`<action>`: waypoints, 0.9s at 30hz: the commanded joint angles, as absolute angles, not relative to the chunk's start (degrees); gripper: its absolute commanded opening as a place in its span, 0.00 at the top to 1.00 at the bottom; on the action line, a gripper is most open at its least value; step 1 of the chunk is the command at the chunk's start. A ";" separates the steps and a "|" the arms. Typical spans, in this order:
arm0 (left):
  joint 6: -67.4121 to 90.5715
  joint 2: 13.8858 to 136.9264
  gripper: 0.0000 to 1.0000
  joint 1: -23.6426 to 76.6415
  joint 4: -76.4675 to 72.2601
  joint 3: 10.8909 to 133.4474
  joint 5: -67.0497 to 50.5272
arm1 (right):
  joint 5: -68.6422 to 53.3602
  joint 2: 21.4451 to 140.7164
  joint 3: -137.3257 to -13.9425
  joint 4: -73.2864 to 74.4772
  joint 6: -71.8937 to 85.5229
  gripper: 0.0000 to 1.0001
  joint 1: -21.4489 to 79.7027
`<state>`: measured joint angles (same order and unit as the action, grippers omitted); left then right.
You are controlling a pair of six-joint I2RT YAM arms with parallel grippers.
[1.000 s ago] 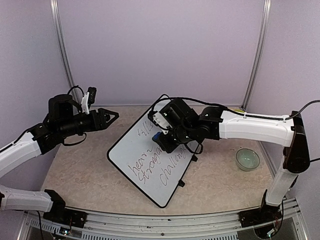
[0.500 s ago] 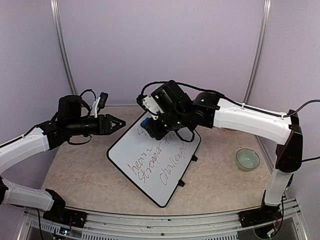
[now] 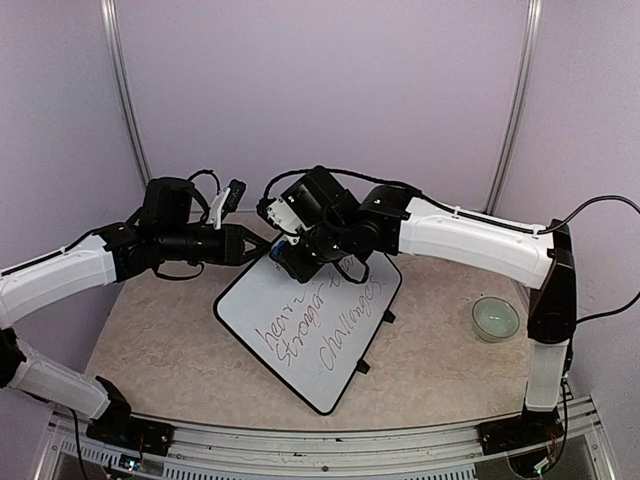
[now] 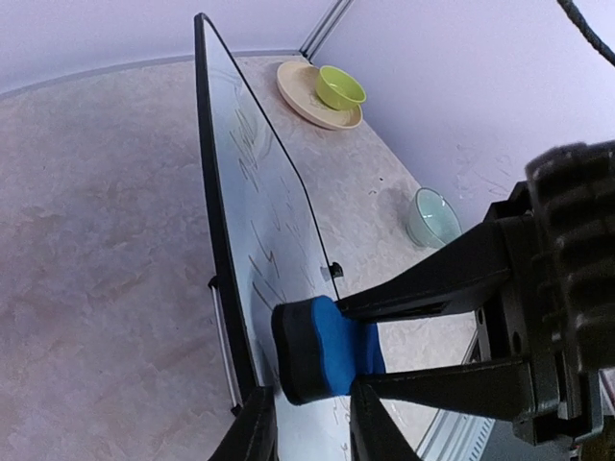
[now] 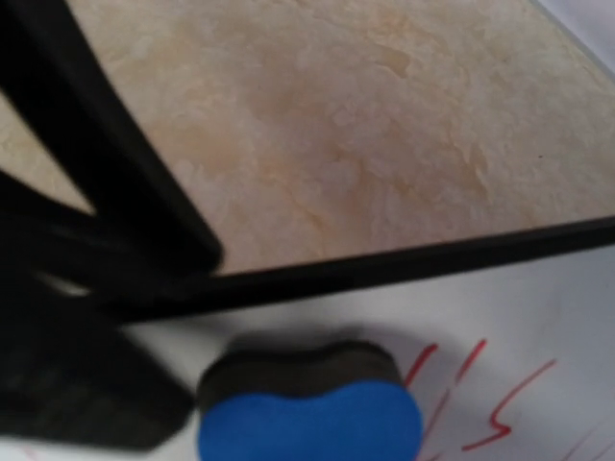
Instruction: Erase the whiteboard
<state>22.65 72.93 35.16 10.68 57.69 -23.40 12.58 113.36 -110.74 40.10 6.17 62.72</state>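
The right pincer (image 4: 356, 348), clamped on the blue eraser (image 4: 312, 351), has reached the whiteboard's (image 3: 300, 340) upper left edge. The left pincer (image 3: 258, 245), fingers apart, has advanced beside that edge. The whiteboard leans mid-table (image 3: 150, 350), its lower lines of writing unerased.

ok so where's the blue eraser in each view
top external: eraser upper centre, by the whiteboard's upper left edge.
left wrist: eraser lower centre, against the board face.
right wrist: eraser bottom centre, on the board.
shared landmark: the whiteboard's black frame.
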 commanded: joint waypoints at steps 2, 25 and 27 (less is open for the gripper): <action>19.53 75.98 0.82 36.37 14.13 61.56 -19.49 | 12.53 113.00 -110.57 40.53 5.45 0.75 63.11; 20.82 71.26 0.61 28.25 2.06 53.35 -26.71 | 10.69 107.63 -94.88 35.19 7.99 0.75 61.73; 20.83 70.23 0.61 27.37 1.39 52.62 -26.58 | 9.64 108.13 -93.61 35.18 8.35 0.75 61.55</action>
